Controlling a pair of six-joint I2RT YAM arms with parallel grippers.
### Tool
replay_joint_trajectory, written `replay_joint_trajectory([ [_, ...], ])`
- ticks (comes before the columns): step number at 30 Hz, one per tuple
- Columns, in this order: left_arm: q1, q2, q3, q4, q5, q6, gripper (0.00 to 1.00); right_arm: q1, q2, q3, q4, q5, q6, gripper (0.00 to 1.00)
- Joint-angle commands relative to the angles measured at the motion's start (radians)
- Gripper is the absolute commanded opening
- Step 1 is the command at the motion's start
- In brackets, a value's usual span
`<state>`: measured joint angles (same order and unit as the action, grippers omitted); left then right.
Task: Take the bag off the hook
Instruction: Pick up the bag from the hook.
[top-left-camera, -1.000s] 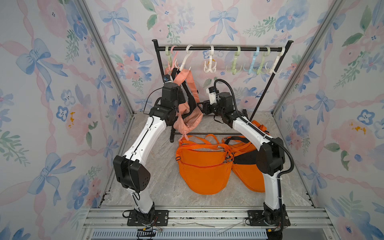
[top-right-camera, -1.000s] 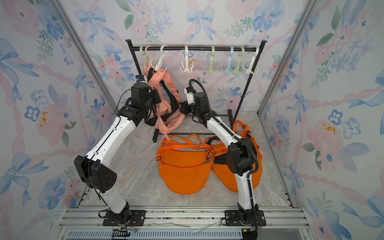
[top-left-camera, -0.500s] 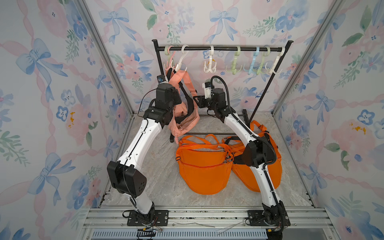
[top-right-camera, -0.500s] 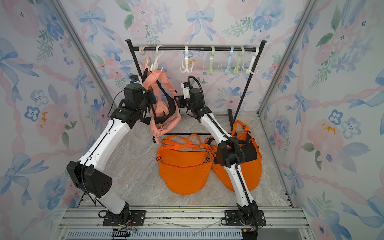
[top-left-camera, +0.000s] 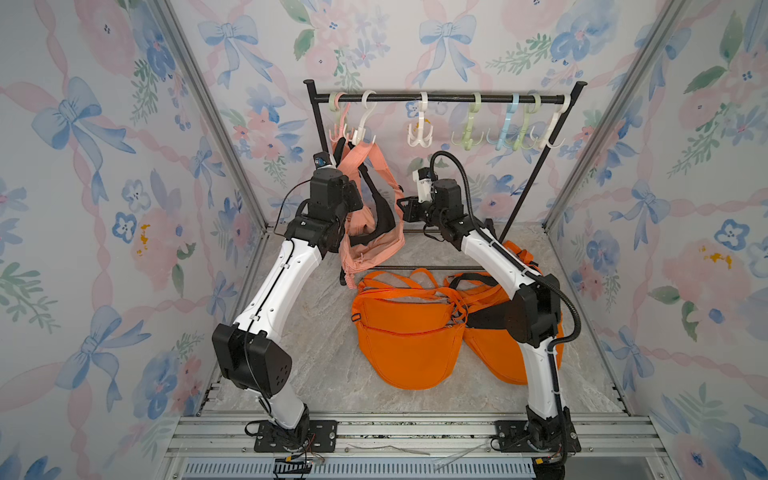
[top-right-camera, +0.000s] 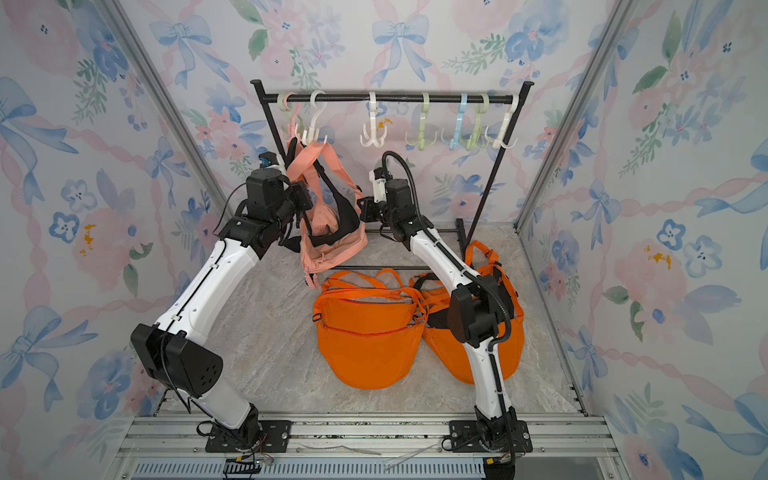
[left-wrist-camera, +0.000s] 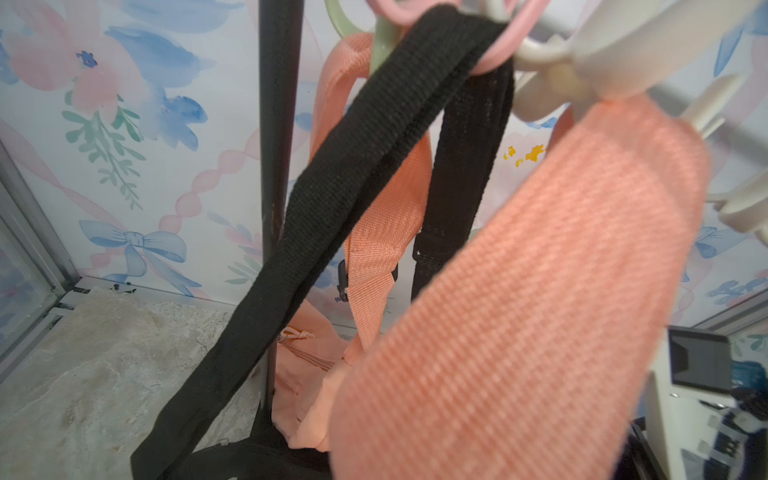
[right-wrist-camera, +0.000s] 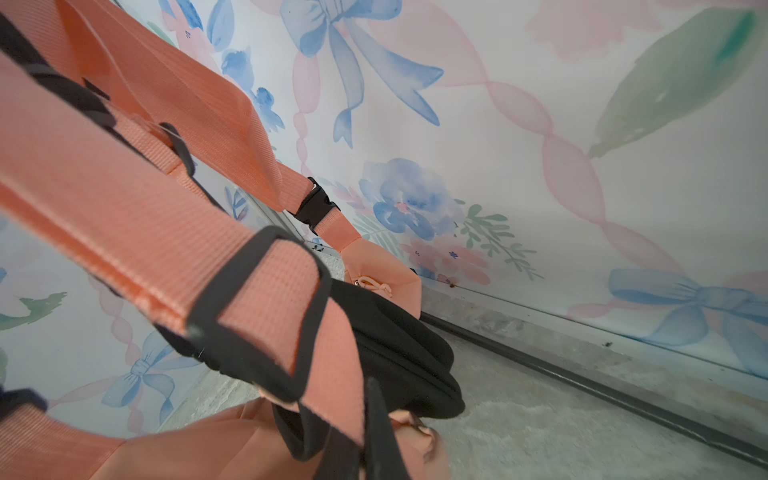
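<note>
A robot lab cell dressed as a closet: floral wallpaper on aluminium framing, a marble-look worktop, arms bolted to a slotted rail at 6 o'clock, a hook rack at 12.

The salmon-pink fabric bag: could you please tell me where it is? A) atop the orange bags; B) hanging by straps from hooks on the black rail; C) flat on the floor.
B: the salmon-pink fabric bag hangs by its straps from the plastic hooks on the black metal rail.
</note>
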<state>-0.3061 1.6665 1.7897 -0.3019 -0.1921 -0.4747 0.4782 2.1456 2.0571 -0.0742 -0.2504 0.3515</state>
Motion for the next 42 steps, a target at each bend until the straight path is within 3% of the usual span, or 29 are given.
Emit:
replay_joint_trajectory([
  [1,0.007,0.036,0.034,0.017,0.069,-0.019,0.00,-0.029,-0.151,-0.149,0.120,0.092,-0.004,0.00],
  [8,-0.015,0.137,0.134,0.017,0.143,-0.029,0.00,-0.047,-0.405,-0.437,0.231,0.247,-0.042,0.00],
  [15,-0.078,0.267,0.318,-0.043,0.165,-0.002,0.00,-0.062,-0.525,-0.544,0.253,0.336,-0.061,0.00],
  [31,-0.120,0.369,0.591,-0.078,0.176,0.007,0.00,-0.074,-0.430,-0.383,0.240,0.309,-0.069,0.00],
  [42,-0.125,0.355,0.602,-0.089,0.182,0.007,0.00,-0.060,-0.404,-0.321,0.234,0.298,-0.070,0.00],
])
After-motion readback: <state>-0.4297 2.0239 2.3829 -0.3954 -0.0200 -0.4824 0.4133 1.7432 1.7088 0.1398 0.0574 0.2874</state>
